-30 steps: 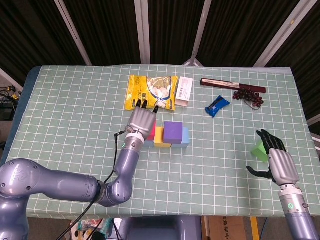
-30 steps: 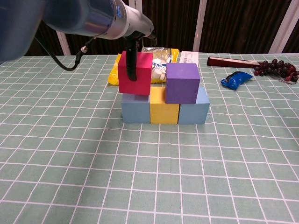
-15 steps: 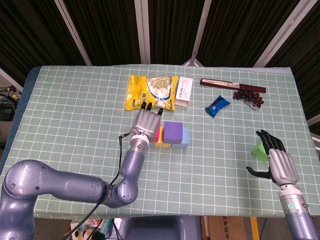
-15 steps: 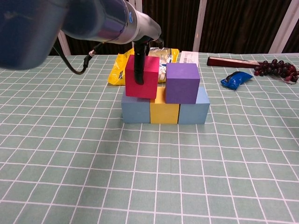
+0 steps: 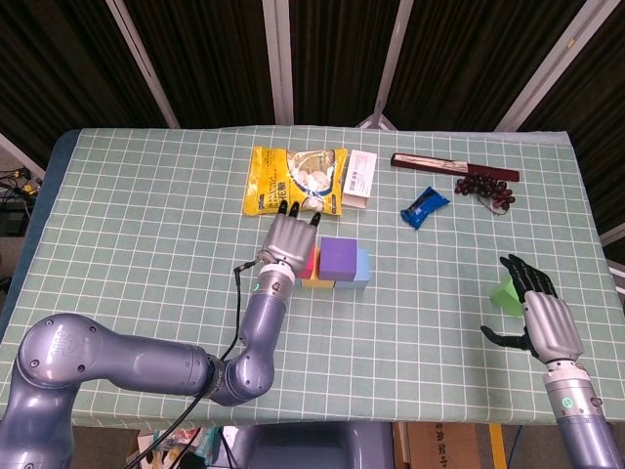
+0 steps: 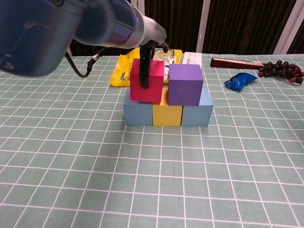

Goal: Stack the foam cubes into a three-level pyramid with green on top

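Note:
A row of three cubes stands mid-table: blue (image 6: 137, 112), yellow (image 6: 167, 114), blue (image 6: 197, 114). A purple cube (image 6: 185, 84) sits on the yellow and right blue ones. My left hand (image 5: 290, 239) grips a red cube (image 6: 147, 80) from above, with one finger (image 6: 144, 71) down its front face. The red cube is level, at or just above the left blue and yellow cubes, a narrow gap from the purple. The green cube (image 5: 505, 293) lies near the table's right edge. My right hand (image 5: 540, 315) is beside it with fingers spread, holding nothing.
Behind the stack lie a yellow snack bag (image 5: 296, 179) and a white card (image 5: 359, 178). Further right are a blue packet (image 5: 424, 207), dark grapes (image 5: 485, 189) and a long dark box (image 5: 454, 166). My left arm (image 6: 71, 23) fills the chest view's upper left.
My left hand has carried the red cube rightward and down, from tilted over the left blue cube to level beside the purple cube. The right hand and green cube have not moved.

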Available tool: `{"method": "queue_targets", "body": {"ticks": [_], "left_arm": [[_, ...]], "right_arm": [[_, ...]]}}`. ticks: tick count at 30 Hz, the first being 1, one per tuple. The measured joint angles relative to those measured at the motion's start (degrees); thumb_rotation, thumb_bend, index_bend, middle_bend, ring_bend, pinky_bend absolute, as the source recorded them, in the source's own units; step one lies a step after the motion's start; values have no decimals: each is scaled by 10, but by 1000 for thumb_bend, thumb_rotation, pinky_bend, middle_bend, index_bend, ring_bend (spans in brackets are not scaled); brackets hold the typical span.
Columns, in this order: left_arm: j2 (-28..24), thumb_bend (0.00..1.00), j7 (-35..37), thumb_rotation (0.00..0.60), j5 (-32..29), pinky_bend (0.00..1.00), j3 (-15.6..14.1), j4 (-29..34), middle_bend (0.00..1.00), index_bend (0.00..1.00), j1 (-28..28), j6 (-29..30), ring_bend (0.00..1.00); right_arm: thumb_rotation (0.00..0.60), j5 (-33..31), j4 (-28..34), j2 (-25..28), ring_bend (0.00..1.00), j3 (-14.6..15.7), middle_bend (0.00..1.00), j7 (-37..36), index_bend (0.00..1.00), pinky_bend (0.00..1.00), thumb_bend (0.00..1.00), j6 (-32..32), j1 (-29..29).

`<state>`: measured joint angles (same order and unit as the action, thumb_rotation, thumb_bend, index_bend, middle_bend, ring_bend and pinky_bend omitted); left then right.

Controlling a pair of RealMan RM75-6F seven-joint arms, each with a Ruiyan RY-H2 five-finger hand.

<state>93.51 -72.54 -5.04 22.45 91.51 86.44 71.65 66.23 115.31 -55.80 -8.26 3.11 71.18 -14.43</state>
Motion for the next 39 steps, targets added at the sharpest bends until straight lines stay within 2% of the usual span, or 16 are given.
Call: {"method": "queue_targets", "body": {"ticks": [39], "left_arm": [[30, 394, -12, 600, 12, 0, 15, -31, 381, 0, -1, -1, 32]], "right_arm": [[600, -4, -1, 3, 0, 0, 0, -6, 0, 0, 206, -6, -1]]}}
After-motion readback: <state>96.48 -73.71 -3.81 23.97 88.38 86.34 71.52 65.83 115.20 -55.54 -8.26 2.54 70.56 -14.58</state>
